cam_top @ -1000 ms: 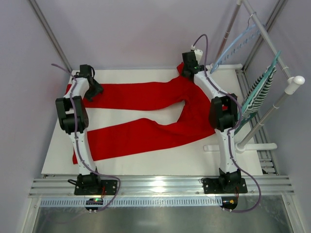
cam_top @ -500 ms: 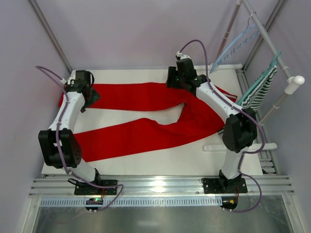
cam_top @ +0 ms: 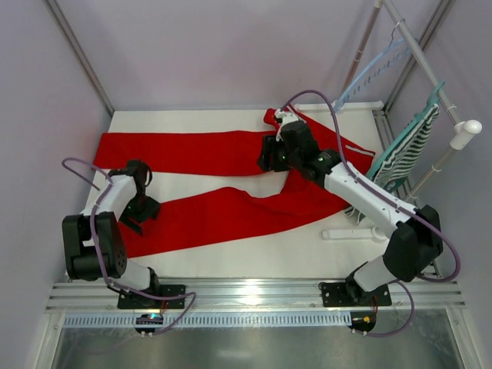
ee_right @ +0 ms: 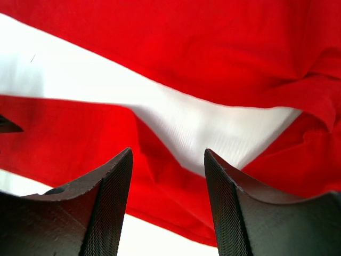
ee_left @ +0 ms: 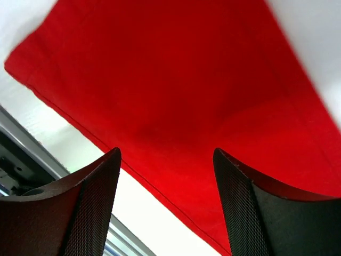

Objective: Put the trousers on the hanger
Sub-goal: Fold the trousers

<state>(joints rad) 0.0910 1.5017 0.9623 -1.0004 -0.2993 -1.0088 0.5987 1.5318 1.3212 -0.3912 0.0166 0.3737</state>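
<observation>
Sprawling bright red trousers [cam_top: 207, 150], legs forked flat, left hand [ee_left: 166, 154] and right hand [ee_right: 168, 152] both wide, empty.

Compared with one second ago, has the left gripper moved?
Yes. The left gripper moved away from the table's far edge, toward the near rail.

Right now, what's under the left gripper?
The left gripper hangs open over the trousers, near leg's hem end, on the white table. Anything beneath the cloth is hidden.
</observation>
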